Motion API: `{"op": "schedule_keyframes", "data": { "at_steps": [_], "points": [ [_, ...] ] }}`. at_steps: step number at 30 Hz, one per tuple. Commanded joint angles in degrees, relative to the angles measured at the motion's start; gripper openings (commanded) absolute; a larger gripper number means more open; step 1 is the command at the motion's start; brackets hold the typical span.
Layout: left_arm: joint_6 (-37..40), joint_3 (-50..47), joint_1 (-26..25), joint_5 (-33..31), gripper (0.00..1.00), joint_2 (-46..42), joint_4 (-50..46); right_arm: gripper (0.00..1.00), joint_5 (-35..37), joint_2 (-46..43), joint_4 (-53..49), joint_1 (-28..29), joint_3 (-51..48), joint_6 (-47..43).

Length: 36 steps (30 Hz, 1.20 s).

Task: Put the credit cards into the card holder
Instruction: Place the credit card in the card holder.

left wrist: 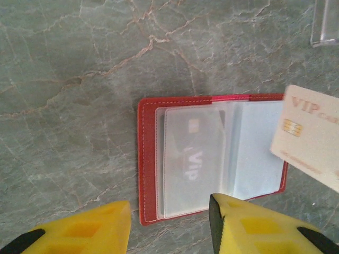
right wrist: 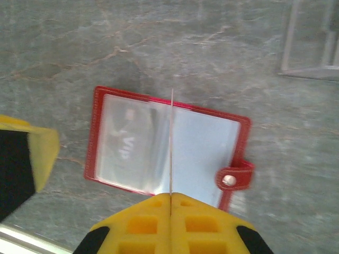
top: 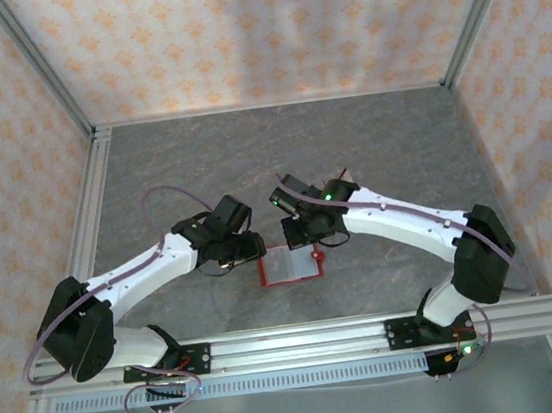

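My right gripper [right wrist: 171,197] is pinching a card [right wrist: 171,137] edge-on above the open wallet [left wrist: 147,159], lying centre-near on the table [top: 250,159]; my left gripper [left wrist: 169,214] is hovering left of it, jaws apart, empty.

The red wallet [left wrist: 147,159] lies open and flat on the table [left wrist: 69,106], its clear sleeves [left wrist: 254,148] facing up and its snap tab [right wrist: 233,177] at one edge. One pale VIP card [left wrist: 193,159] sits inside a sleeve. A second card [left wrist: 312,135], chip showing, hangs tilted over the wallet
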Motion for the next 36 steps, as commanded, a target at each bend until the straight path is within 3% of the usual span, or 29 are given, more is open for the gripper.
{"op": "schedule_keyframes", "data": {
  "at_steps": [1, 15, 24, 32, 36],
  "points": [
    [1.0, 1.3, 0.4, 1.0, 0.44, 0.7, -2.3, 0.00, -1.7, -1.8, 10.8, 0.1, -3.2, 3.6],
    [3.0, 5.4, 0.4, 2.2, 0.43, 4.3, -5.1, 0.00, -2.3, -7.0, 31.4, 0.2, -23.2, 10.8],
    [2.9, 8.0, 0.4, 3.2, 0.43, 7.3, -5.6, 0.00, -1.5, -11.9, 35.7, 0.2, -32.5, 14.0],
    [2.8, 9.0, 0.3, 3.7, 0.42, 8.0, -6.3, 0.10, -1.1, -12.8, 42.3, 0.2, -39.8, 17.5],
    [2.8, 9.2, 0.1, 3.8, 0.42, 7.9, -6.8, 0.21, -1.1, -12.2, 43.7, 0.2, -40.4, 18.0]
  ]
}}
